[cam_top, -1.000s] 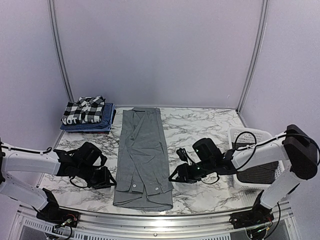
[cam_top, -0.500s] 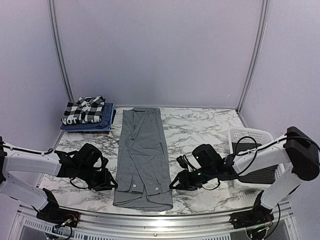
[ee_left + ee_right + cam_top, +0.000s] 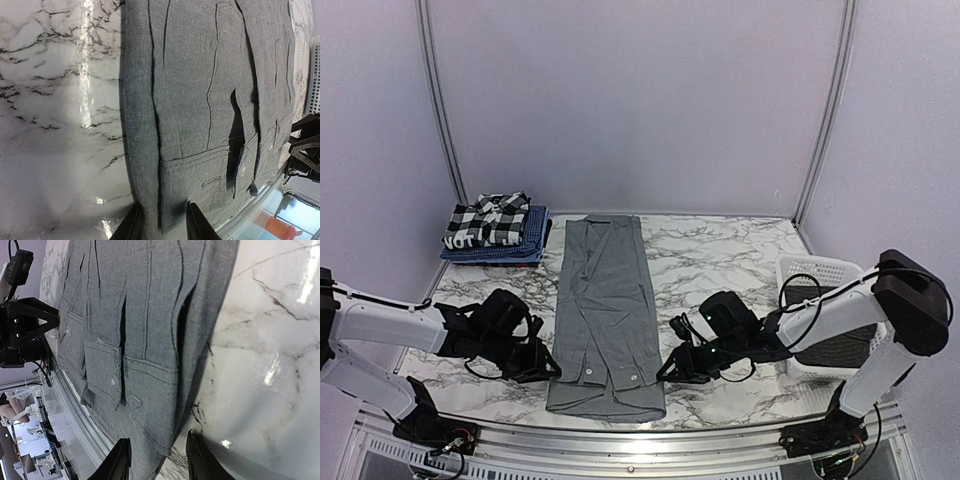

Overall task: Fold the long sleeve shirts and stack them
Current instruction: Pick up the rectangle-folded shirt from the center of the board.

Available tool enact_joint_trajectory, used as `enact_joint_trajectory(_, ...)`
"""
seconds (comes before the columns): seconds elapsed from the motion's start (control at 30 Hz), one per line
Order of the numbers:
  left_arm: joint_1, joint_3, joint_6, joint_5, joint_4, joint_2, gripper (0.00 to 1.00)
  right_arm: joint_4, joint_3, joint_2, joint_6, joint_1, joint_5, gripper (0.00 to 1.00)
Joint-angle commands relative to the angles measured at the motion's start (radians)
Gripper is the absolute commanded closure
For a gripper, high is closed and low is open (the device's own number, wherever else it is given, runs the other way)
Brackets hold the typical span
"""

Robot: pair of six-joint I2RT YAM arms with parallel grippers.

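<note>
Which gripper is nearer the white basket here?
Right. The right gripper is at the grey shirt's right near edge, on the basket's side of the table. The left gripper is at the shirt's left edge, with the whole shirt width in between.

Pretty plain setup: a white marble-look counter (image 3: 720,250) with dark grey veins, glossy enough that light smears bright streaks across it in both wrist views. Pale lavender-white walls (image 3: 640,100) box it in on three sides. Slim metal poles (image 3: 438,110) stand at the back corners, and an aluminium rail (image 3: 620,435) runs along the near edge.
</note>
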Motion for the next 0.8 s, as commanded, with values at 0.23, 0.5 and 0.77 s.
enact_joint_trajectory(0.23, -0.027, -0.007, -0.037, 0.008, -0.008, 0.047, 0.74, 0.045, 0.04, 0.066, 0.002, 0.01, -0.04, 0.65)
enact_joint_trajectory(0.5, -0.029, -0.029, -0.082, 0.045, 0.029, 0.033, 0.77, 0.066, 0.034, 0.07, 0.015, 0.022, -0.049, 0.72)
enact_joint_trajectory(0.77, -0.03, -0.036, -0.125, 0.065, 0.072, 0.014, 0.93, 0.06, 0.059, 0.066, 0.011, 0.024, -0.043, 0.88)
